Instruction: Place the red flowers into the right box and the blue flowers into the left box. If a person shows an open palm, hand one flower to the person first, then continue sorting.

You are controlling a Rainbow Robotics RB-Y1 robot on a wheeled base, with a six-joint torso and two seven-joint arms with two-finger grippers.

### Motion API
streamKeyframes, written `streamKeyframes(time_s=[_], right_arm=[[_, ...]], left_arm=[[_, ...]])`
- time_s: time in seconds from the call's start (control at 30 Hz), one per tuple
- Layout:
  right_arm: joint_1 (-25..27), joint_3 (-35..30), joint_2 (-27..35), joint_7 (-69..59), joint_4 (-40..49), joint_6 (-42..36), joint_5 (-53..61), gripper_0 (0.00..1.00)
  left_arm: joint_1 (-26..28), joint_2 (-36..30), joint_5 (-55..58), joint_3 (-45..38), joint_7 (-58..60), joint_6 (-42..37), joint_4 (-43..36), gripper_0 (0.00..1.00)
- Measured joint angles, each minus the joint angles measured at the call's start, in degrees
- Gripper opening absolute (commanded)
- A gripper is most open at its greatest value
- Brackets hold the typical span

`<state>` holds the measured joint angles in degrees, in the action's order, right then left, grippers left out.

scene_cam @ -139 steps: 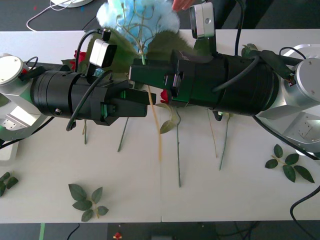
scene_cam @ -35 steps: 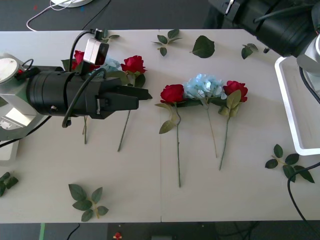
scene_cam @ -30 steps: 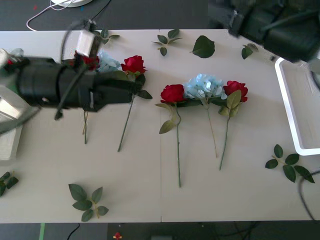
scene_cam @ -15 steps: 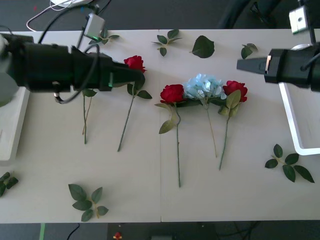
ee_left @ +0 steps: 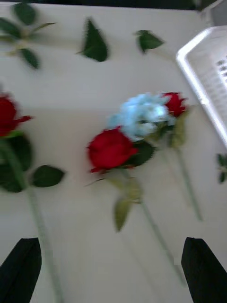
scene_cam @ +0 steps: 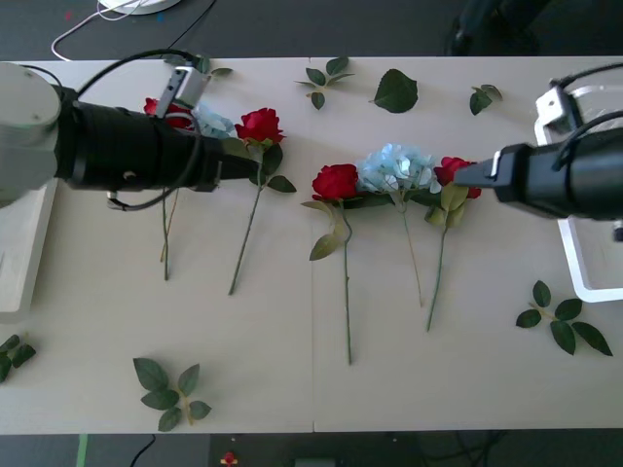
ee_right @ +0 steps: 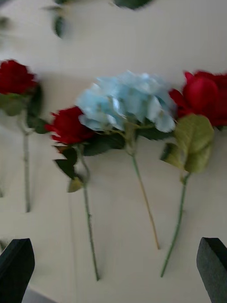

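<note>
On the table, four red flowers and two blue flowers lie unsorted. Both the left gripper and right gripper hover spread and empty, so sorting appears barely begun.

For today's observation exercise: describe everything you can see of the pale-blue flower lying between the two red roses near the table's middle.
The blue flower is a pale-blue cluster of small fabric-like petals on a thin stem running toward the robot, with dark green leaves under the head. It lies flat on the table, its head pressed between two red roses. No gripper holds it.
</note>
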<state>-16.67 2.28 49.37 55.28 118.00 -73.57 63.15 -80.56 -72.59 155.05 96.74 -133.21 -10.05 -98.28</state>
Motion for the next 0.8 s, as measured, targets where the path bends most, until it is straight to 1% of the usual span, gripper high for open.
streamKeyframes(time_s=[0.2, 0.3, 0.43, 0.5, 0.6, 0.8], right_arm=[[-1.9, 7.5, 0.0, -13.5, 0.0, 0.0, -10.9, 1.0], [-3.5, 11.6, 0.0, -15.0, -1.1, 0.0, -16.6, 1.0], [-6.9, 16.1, -1.1, -15.8, -6.6, 0.0, -21.7, 1.0], [-8.7, 17.5, -2.3, -15.8, -10.1, 0.0, -23.4, 1.0], [-11.0, 18.8, -4.6, -15.8, -15.5, 0.0, -26.5, 1.0], [-13.3, 20.5, -7.6, -15.8, -21.8, 0.2, -30.2, 1.0]], left_arm=[[-3.6, 0.0, 0.2, 6.2, 0.0, 0.0, 5.1, 0.86], [-5.8, 0.0, 0.2, 9.9, 0.0, 0.1, 6.8, 0.86], [-9.3, 0.0, 0.2, 15.4, 0.0, 0.1, 8.7, 0.86], [-10.2, 0.0, 0.3, 17.1, 0.0, 0.1, 9.5, 0.86], [-10.3, 0.0, 0.3, 17.7, 0.2, 0.1, 10.5, 0.86], [-10.3, 0.0, 0.3, 18.7, 4.1, 0.1, 11.9, 0.86]])
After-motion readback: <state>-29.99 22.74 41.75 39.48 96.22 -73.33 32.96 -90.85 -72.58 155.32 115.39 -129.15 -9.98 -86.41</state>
